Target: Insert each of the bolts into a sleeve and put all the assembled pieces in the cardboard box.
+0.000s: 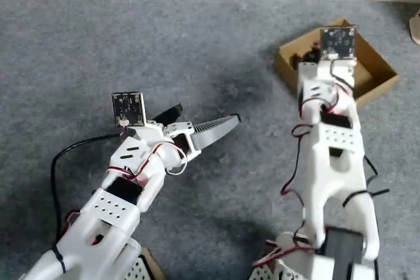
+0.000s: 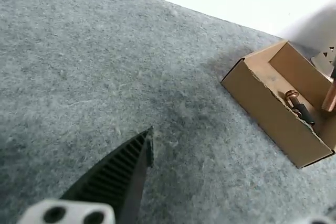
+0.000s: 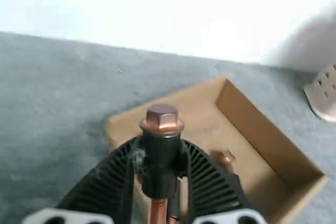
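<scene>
Right pincer (image 3: 160, 150), clamped on the upright sleeve (image 3: 159, 174) carrying 1 bolt (image 3: 162, 119), hangs over the cardboard box (image 3: 262, 132); left pincer (image 1: 207, 114) apart.

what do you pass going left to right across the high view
black cable → left gripper → cardboard box → beige object at the picture's edge. The right arm lies over the box, so it is left out.

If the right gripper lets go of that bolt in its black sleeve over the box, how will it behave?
Likely rigid and fairly heavy: the bolt-and-sleeve piece looks like copper-coloured metal in a hard sleeve. Its round body would probably roll on landing, but the cardboard box walls should stop it.
</scene>
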